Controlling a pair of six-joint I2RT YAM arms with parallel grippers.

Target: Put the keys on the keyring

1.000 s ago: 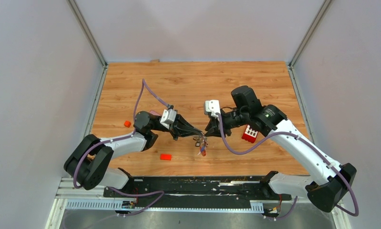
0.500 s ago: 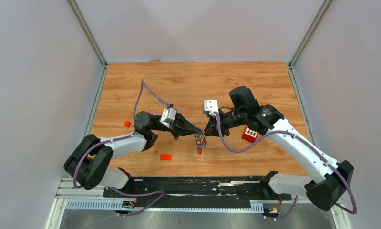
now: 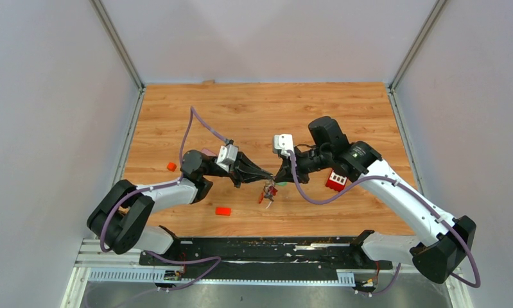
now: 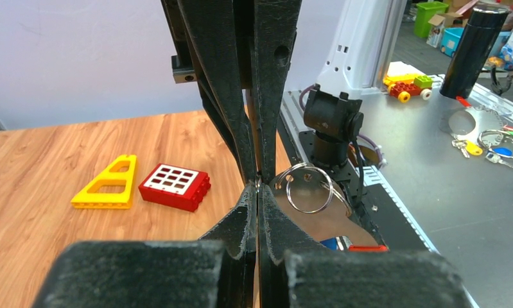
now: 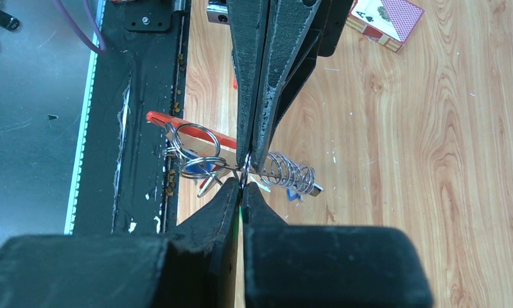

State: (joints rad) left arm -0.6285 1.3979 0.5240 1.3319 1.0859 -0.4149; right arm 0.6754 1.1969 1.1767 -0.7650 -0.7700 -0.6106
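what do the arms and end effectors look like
The left arm and right arm have white shells with black joints and bases. A purple cable runs along each. Each wrist carries a white camera block. The left end effector and right end effector are matte black, with long tapering fingers.

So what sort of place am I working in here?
Most likely a robotics lab test cell: a wood-grain table boxed in by plain grey panels, with a metal bench beside it carrying toy bricks and spare keys.

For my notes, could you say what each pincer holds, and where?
Both hold the keyring: right pincer on its wire by the coil, left pincer at its edge.
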